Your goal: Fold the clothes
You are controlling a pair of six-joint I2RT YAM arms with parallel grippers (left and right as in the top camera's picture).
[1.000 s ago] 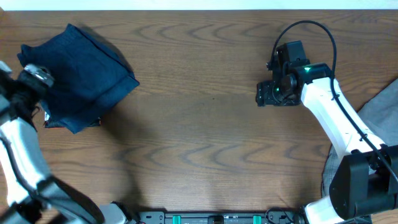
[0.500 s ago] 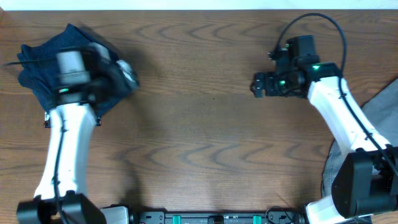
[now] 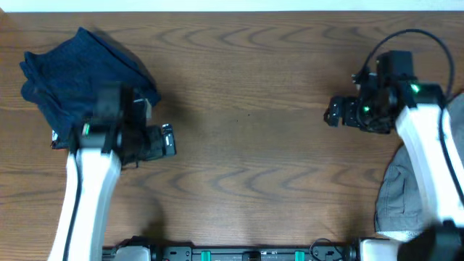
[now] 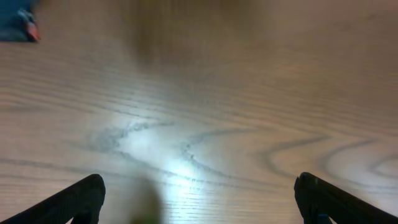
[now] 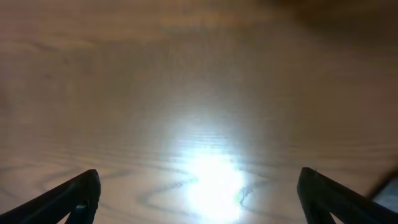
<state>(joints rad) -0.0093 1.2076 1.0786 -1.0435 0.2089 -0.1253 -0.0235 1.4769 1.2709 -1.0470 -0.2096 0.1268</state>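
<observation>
The folded dark navy shorts lie at the table's far left; a corner of them shows in the left wrist view. My left gripper is open and empty, just right of the shorts over bare wood. A plain grey garment lies at the right edge, partly under my right arm. My right gripper is open and empty over bare wood, left of the grey garment.
The brown wooden table stretches between the two arms. Its far edge runs along the top of the overhead view. The arm bases sit at the near edge.
My left arm has swung off the shorts toward the near right, onto bare wood. My right arm has moved right and slightly nearer, toward the grey garment.
</observation>
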